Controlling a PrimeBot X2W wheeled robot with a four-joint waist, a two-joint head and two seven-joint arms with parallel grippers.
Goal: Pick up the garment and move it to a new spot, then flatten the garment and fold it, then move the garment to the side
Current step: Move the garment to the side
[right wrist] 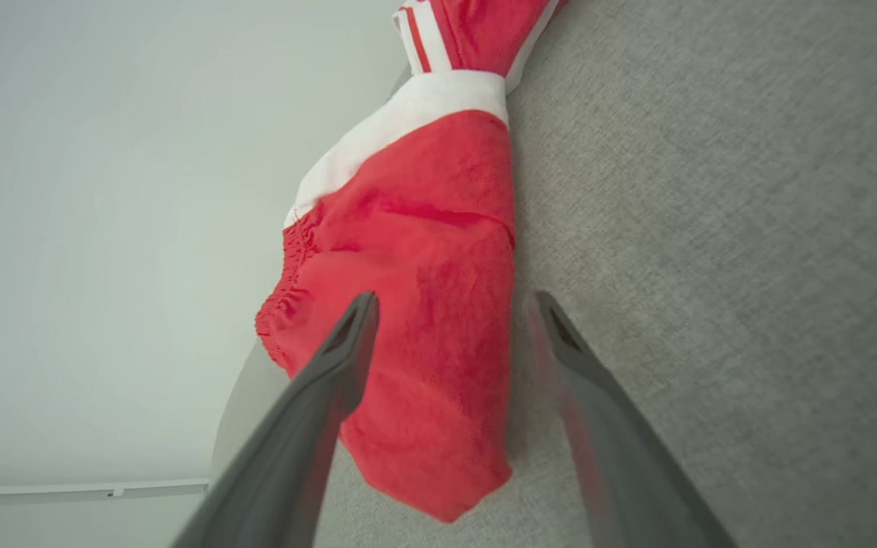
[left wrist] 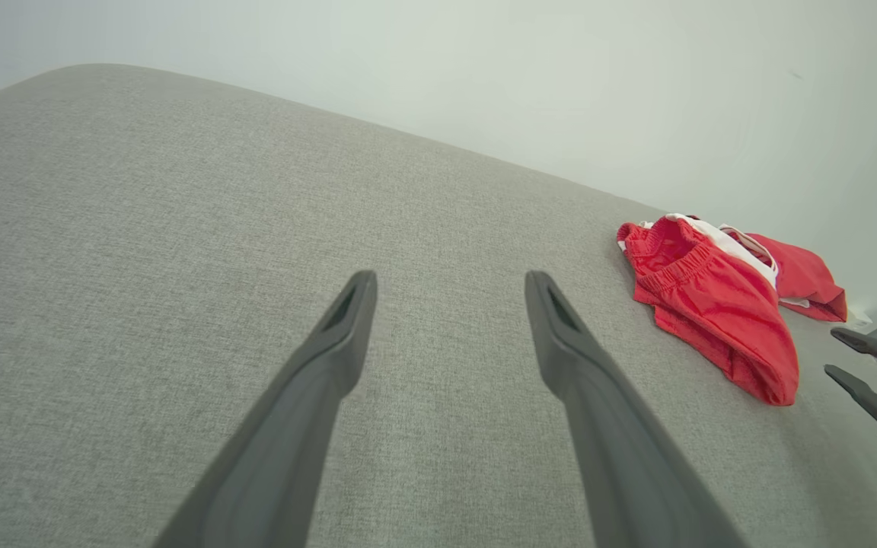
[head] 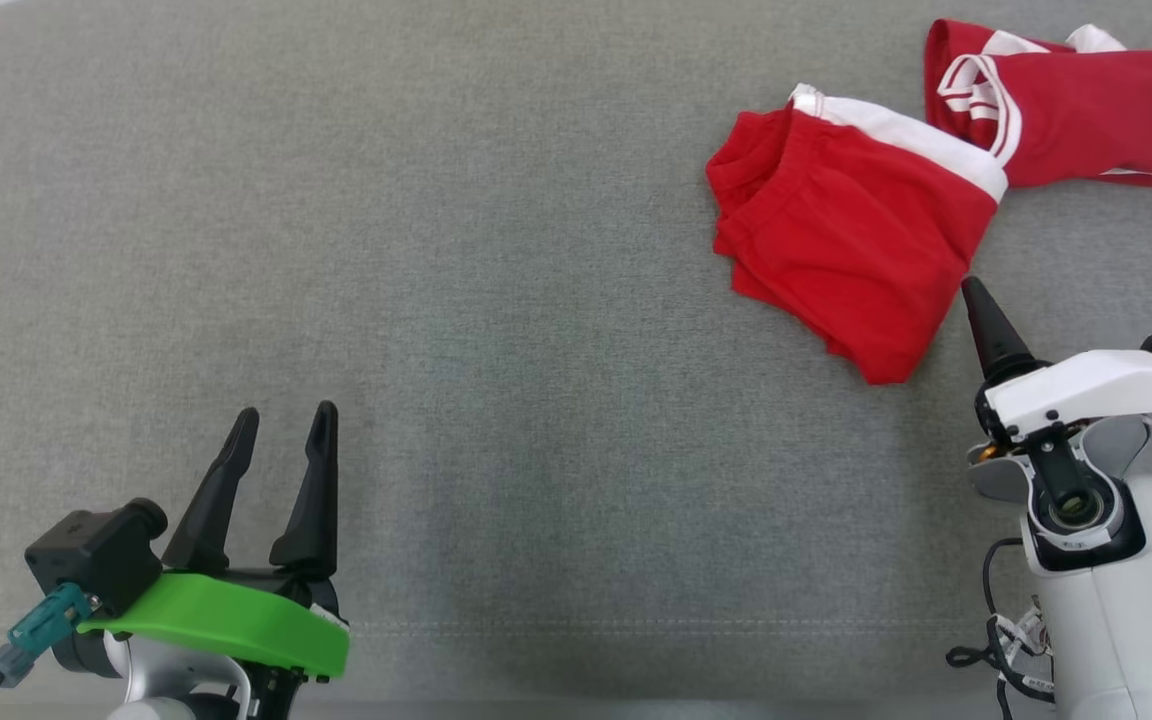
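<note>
Head view: red garment [head: 856, 250] w/ white trim lies bunched at far right of the grey fabric surface [head: 436, 300]. Long axis runs diagonal, pointed corner toward the robot, other end against another red garment at the far right. Right gripper [right wrist: 454, 301] is just beside its near edge, jaws spread wide, nothing held. Left gripper [head: 287, 410] is well apart at lower left, jaws released too, empty.
</note>
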